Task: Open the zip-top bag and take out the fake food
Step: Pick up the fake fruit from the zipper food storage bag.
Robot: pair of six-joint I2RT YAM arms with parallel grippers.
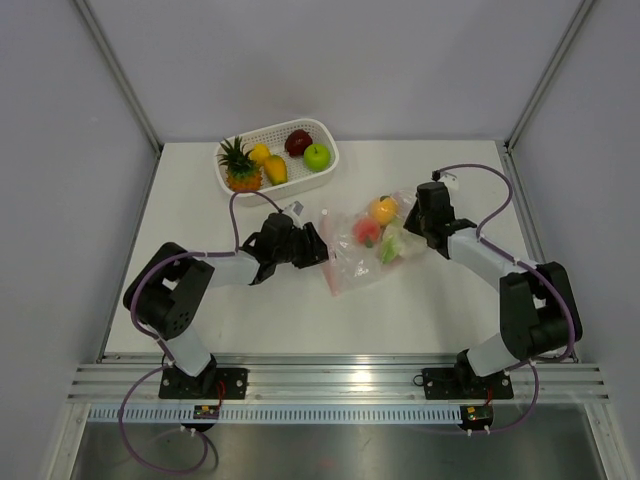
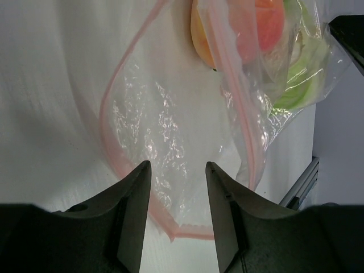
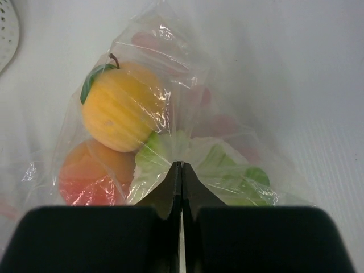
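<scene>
Zip-top bag (image 3: 187, 96) blurs green food (image 3: 219, 165); right fingers (image 3: 168, 196) pressed together, pinch unclear.

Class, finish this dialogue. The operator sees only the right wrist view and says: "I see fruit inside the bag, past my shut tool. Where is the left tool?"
Observer: The left tool is at the opposite, empty end of the bag, with its jaws open.
Operator: What lies ahead of it?
Observer: A pink zip strip runs across the film beyond its fingers.
Operator: Is any food outside the bag?
Observer: Yes. The basket at the far edge holds a pineapple, a green apple and a few other pieces.
</scene>
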